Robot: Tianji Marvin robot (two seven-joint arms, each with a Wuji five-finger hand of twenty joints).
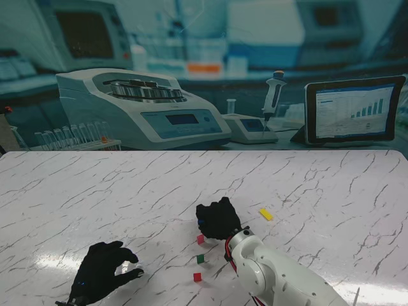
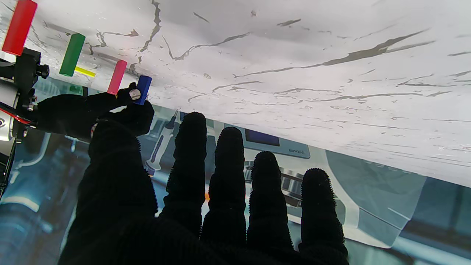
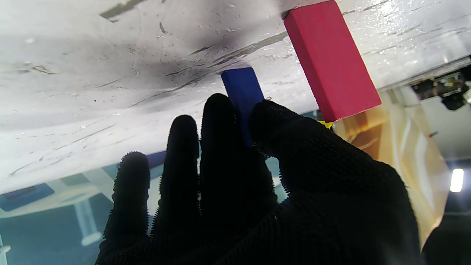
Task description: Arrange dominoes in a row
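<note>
Three dominoes stand upright in a line running toward me: pink (image 1: 200,239), green (image 1: 200,258) and red (image 1: 197,276). At the far end of that line my right hand (image 1: 218,218) is part open around a blue domino (image 1: 200,222). In the right wrist view the thumb and fingers (image 3: 217,121) are around the blue domino (image 3: 241,86), which stands on the table beside the pink one (image 3: 331,60). A yellow domino (image 1: 266,214) lies flat to the right of that hand. My left hand (image 1: 105,271) hovers open at the near left. Its wrist view shows the red (image 2: 19,26), green (image 2: 72,54), pink (image 2: 117,77) and blue (image 2: 142,89) dominoes in a row.
The white marble table (image 1: 319,185) ends at a far edge backed by lab equipment: a centrifuge (image 1: 137,105), a pipette stand (image 1: 271,95) and a tablet (image 1: 354,111). My right forearm (image 1: 274,274) crosses the near right of the table.
</note>
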